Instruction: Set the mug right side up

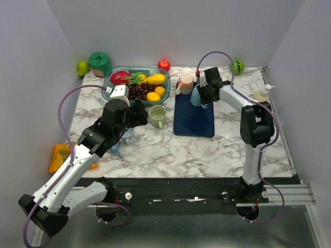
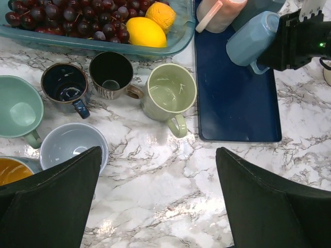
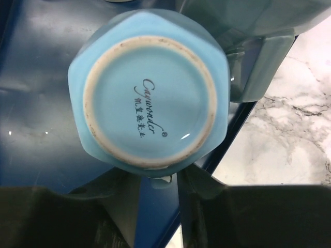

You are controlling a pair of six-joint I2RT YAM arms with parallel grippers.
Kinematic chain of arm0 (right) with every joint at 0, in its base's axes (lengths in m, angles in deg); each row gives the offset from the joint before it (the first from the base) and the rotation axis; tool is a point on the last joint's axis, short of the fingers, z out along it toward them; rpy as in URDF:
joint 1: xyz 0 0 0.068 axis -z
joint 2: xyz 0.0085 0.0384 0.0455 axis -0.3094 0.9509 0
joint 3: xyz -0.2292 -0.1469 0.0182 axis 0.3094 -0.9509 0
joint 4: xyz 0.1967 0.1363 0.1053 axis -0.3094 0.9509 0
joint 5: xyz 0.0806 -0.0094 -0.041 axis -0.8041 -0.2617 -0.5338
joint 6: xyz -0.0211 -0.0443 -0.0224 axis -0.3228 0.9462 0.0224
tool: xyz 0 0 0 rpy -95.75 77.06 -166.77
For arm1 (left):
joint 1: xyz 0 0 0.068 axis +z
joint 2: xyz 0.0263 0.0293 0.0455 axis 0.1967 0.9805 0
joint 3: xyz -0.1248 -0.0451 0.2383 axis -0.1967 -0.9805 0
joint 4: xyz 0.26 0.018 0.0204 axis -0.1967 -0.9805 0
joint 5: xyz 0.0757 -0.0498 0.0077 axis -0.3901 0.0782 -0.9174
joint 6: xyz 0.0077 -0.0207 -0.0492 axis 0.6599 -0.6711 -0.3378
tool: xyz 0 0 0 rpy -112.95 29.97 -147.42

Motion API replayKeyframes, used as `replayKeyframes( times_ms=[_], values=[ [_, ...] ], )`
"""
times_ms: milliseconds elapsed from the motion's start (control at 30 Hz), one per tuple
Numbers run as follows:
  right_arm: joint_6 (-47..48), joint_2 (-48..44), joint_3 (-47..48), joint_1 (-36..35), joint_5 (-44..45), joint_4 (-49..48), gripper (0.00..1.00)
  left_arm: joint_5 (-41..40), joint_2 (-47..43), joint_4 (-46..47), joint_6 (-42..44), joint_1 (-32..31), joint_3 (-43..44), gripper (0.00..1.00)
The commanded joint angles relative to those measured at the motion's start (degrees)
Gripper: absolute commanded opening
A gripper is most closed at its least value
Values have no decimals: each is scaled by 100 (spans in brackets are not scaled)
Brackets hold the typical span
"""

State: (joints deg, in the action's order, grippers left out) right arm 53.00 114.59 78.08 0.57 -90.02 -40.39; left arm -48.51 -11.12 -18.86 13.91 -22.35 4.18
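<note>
A light blue mug (image 3: 150,98) stands upside down on the dark blue mat (image 1: 194,121), its stamped base facing the right wrist camera. My right gripper (image 3: 159,181) straddles its handle (image 3: 164,177) from the near side. The jaws have narrowed, and a thin gap still shows on each side of the handle. The left wrist view shows this mug (image 2: 251,39) beside the black right gripper (image 2: 297,41). My left gripper (image 2: 158,206) hangs wide open over bare marble, holding nothing, near the green mug (image 1: 157,114).
On the mat a pink mug (image 2: 220,13) and a teal mug (image 3: 248,31) stand upside down beside the blue one. Several upright mugs, including a green one (image 2: 168,93), sit left of the mat. A glass fruit tray (image 1: 111,92) lies behind them.
</note>
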Motion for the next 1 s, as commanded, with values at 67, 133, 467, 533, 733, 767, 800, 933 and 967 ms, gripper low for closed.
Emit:
replayKeyframes(
  times_ms=[67, 133, 467, 533, 733, 767, 800, 933, 967],
  values=[
    [-137, 152, 250, -12, 347, -94, 14, 107, -76, 85, -15, 56, 35, 99],
    [-155, 152, 277, -4, 374, -103, 1, 107, -85, 93, -15, 56, 44, 99],
    [-260, -717, -426, -21, 189, -656, 1, 212, -217, 234, -7, 65, -9, 99],
    [-331, -1085, -575, -30, -144, -727, 1, 300, -278, 330, -24, 73, -61, 99],
    [-708, -2176, -1296, -223, -671, -981, 1, 773, -340, 629, -51, 73, -193, 99],
    [-909, -2525, -1375, -250, -785, -1025, 1, 870, -340, 673, -51, 65, -220, 99],
    [-1041, -2694, -1524, -302, -1065, -1112, 1, 967, -331, 778, -59, 65, -237, 99],
    [-1639, -3564, -1762, -565, -1726, -1455, 1, 1679, -296, 1261, -68, 56, -395, 99],
    [-1893, -3714, -1797, -645, -1831, -1561, 1, 2332, -296, 1410, -59, 56, -431, 99]
  ],
)
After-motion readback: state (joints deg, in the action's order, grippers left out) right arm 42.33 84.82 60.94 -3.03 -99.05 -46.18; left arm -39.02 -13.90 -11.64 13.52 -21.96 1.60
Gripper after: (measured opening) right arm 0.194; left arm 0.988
